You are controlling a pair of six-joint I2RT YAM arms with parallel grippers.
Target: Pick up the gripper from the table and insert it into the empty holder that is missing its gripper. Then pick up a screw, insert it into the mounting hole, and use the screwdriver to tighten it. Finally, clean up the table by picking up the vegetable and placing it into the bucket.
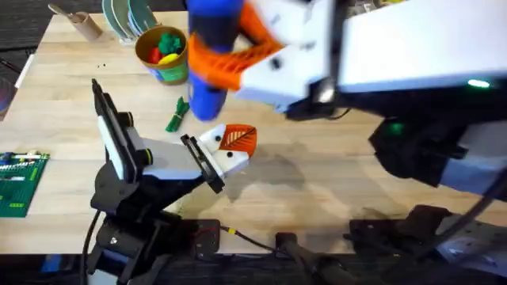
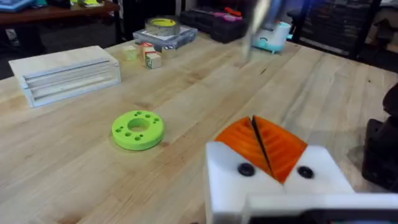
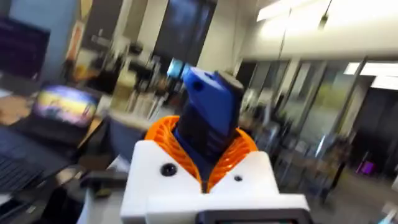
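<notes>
My left gripper (image 1: 231,145) rests low over the table's middle, shut, with nothing between its pads. Each of its white holder blocks (image 2: 230,177) carries an orange ribbed gripper wedge (image 2: 280,146), and the two wedges press together. A dark round spot (image 2: 245,168) marks each block's face. The right arm is raised close under the overhead camera, and my right gripper (image 1: 234,62) is shut on the blue screwdriver (image 1: 208,95), also gripped in the wrist view (image 3: 211,102). The slim green vegetable (image 1: 176,115) lies left of the screwdriver. The bucket (image 1: 168,73) with toy food stands behind it.
A green round disc with holes (image 2: 138,129) lies on the wood ahead of the left gripper. A white box (image 2: 68,74), small blocks and a tape roll (image 2: 163,26) sit farther off. A green board (image 1: 17,182) lies at the table's left edge, and plates (image 1: 127,16) stand at the back.
</notes>
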